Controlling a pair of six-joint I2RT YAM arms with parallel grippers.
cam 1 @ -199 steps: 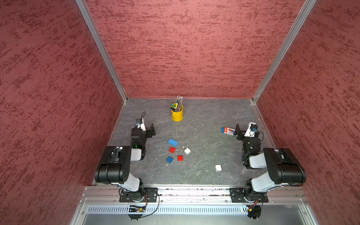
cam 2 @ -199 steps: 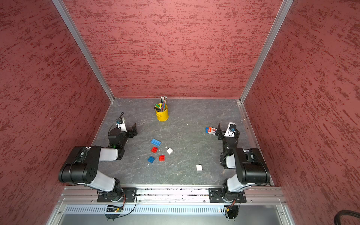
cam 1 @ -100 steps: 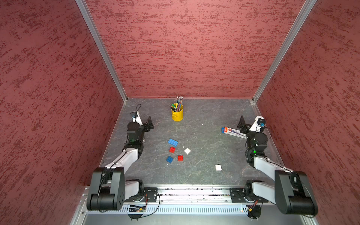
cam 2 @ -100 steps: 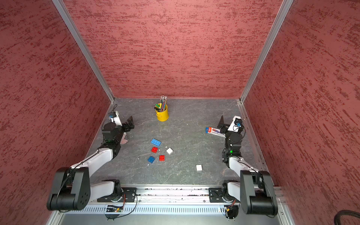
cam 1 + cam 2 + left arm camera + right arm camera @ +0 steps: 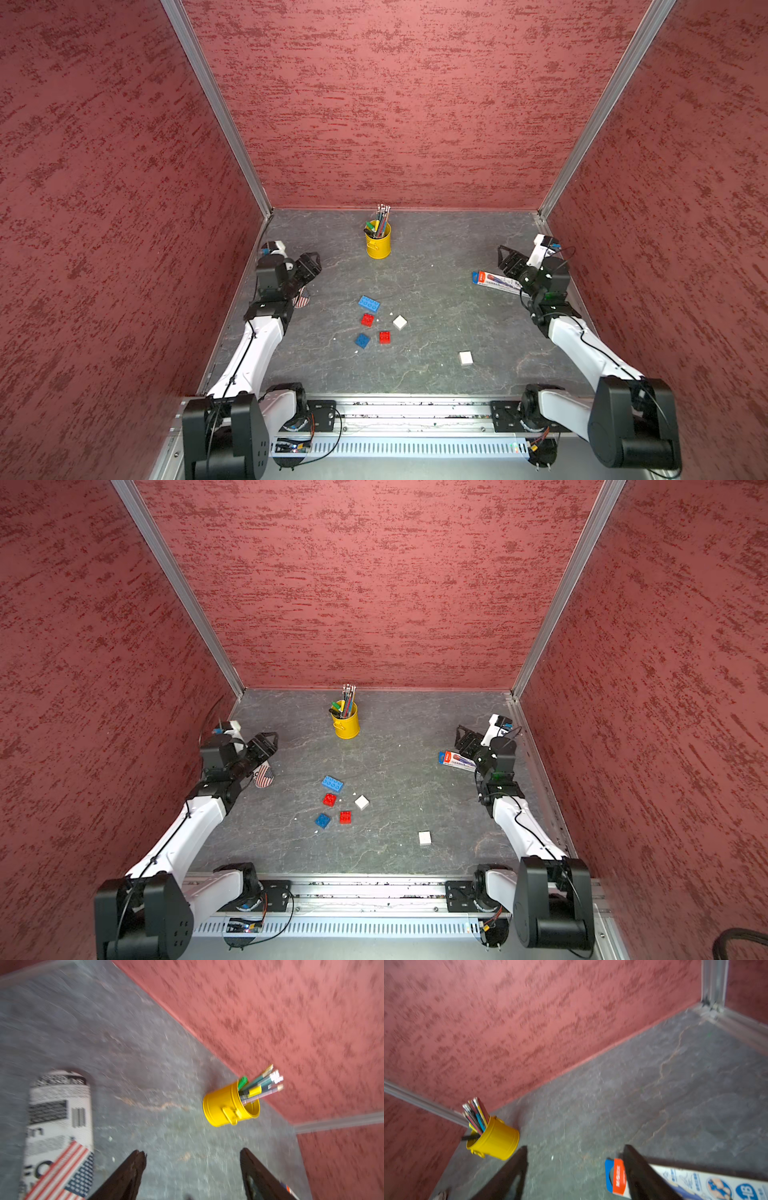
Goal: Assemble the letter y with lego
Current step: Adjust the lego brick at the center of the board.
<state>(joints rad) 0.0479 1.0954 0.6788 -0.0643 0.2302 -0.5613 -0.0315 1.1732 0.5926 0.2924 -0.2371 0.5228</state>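
Note:
The lego lies loose mid-table in both top views: a long blue brick, two red squares, a blue square, a white square, and a second white one off to the right. No two bricks are joined, so no letter y is in view. My left gripper hovers open at the far left, well behind the bricks. At the far right, my right gripper is open too. Neither holds anything.
A yellow pencil cup stands at the back centre. A flag-printed tube lies under the left wrist. A pencil box lies beside a right finger. Red walls close in three sides.
Both arms have unfolded from a tucked pose and stretched forward, carrying the grippers up and towards the back wall. The bricks have not moved.

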